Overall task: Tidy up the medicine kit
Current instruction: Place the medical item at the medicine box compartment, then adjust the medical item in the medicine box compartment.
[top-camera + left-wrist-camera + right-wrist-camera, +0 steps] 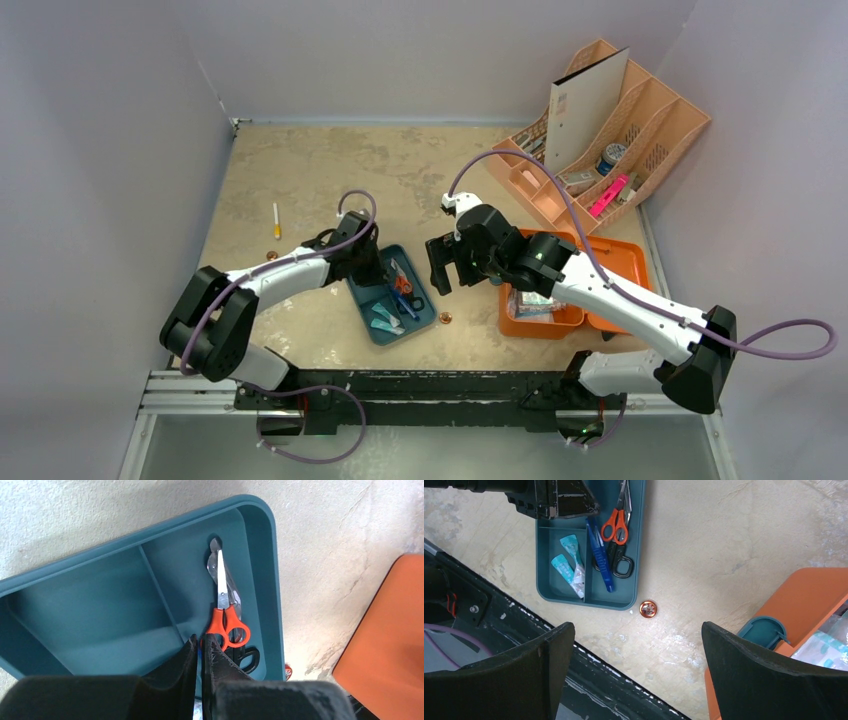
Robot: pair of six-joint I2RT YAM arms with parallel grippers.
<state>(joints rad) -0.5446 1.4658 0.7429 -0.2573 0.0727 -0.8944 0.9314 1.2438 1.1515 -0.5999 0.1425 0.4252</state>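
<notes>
The orange medicine kit [545, 320] lies open at the right, with packets in its base and a grey-blue latch [764, 630] showing. My left gripper [199, 639] is low over the dark teal tray [100, 610], its jaws nearly closed with the end of a blue tool [599, 555] beneath them. Orange-handled scissors [227, 625] and black-handled scissors [247, 657] lie beside it in the tray. My right gripper [636, 627] is wide open and empty, above the table between the tray and the kit.
Teal packets [566, 562] lie in the tray's other compartment. A small copper disc [648, 608] sits on the table by the tray's corner. A peach desk organizer [600, 130] stands at the back right. A yellow-tipped stick [276, 220] lies at the left.
</notes>
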